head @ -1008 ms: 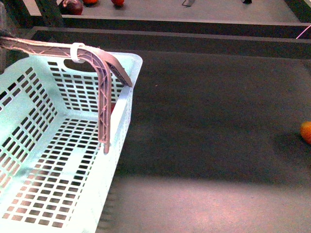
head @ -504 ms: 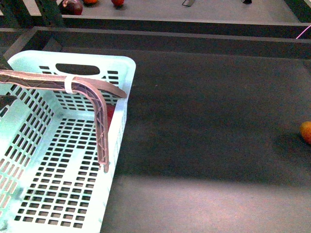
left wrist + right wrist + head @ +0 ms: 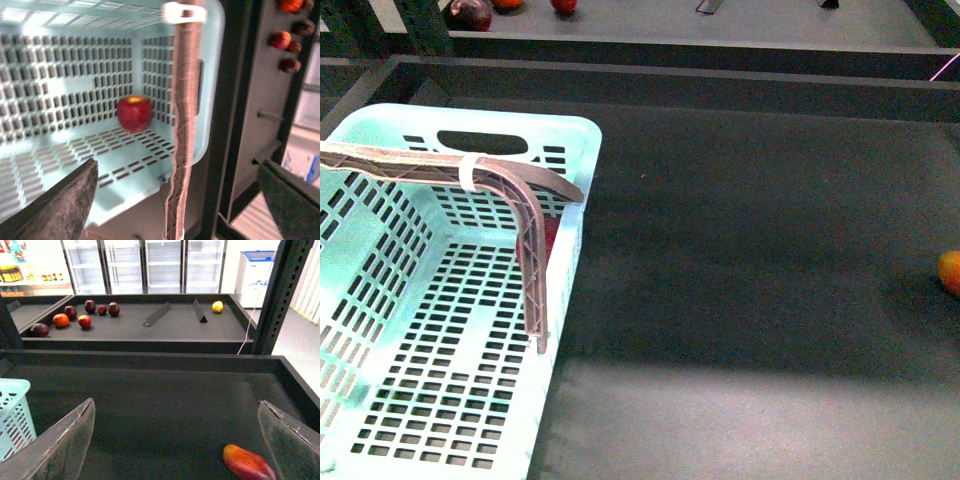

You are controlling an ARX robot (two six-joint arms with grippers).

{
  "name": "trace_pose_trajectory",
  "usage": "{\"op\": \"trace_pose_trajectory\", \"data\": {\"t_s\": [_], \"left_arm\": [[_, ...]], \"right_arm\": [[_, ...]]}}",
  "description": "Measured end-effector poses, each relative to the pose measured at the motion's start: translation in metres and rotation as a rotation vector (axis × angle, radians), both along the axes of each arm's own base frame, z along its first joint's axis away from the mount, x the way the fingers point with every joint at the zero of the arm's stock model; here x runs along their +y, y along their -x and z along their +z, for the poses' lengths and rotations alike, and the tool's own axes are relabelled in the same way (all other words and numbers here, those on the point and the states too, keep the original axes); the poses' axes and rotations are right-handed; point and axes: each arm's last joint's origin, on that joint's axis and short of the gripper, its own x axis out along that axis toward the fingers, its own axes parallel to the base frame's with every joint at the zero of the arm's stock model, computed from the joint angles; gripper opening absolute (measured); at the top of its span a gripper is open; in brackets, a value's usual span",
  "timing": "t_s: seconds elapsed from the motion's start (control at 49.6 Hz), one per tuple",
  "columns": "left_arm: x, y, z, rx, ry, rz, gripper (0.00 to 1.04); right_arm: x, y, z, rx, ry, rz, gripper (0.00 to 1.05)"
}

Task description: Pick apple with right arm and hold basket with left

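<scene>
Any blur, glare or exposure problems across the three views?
Front view: a brighter band of light crosses the near table, with darker surface behind; the basket is sharp. Left wrist view: the near fingers are blurred, the basket rim overexposed, the apple fairly sharp. Right wrist view: the bright fridges are washed out.

An orange-red fruit [image 3: 950, 271] lay alone on the dark felt table [image 3: 750, 250] at my far right, well apart from everything else. On the far shelf [image 3: 150, 327] beyond the table I saw a cluster of dark and red fruits [image 3: 75, 317] to the left, two slim dark dividers [image 3: 177, 312] in the middle and a yellow fruit [image 3: 217, 306] to the right. Glass-door fridges [image 3: 145, 265] stood behind it.
</scene>
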Motion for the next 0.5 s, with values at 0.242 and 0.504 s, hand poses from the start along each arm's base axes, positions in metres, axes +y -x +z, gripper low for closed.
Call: {"op": "trace_pose_trajectory", "data": {"t_s": [0.242, 0.504], "left_arm": [[0.011, 0.028, -0.011, -0.624, -1.048, -0.412, 0.49], [0.026, 0.053, -0.025, -0.563, -1.350, -0.520, 0.04]], "right_arm": [[0.000, 0.000, 0.000, 0.000, 0.000, -0.001, 0.96], [0.000, 0.000, 0.000, 0.000, 0.000, -0.001, 0.96]]}}
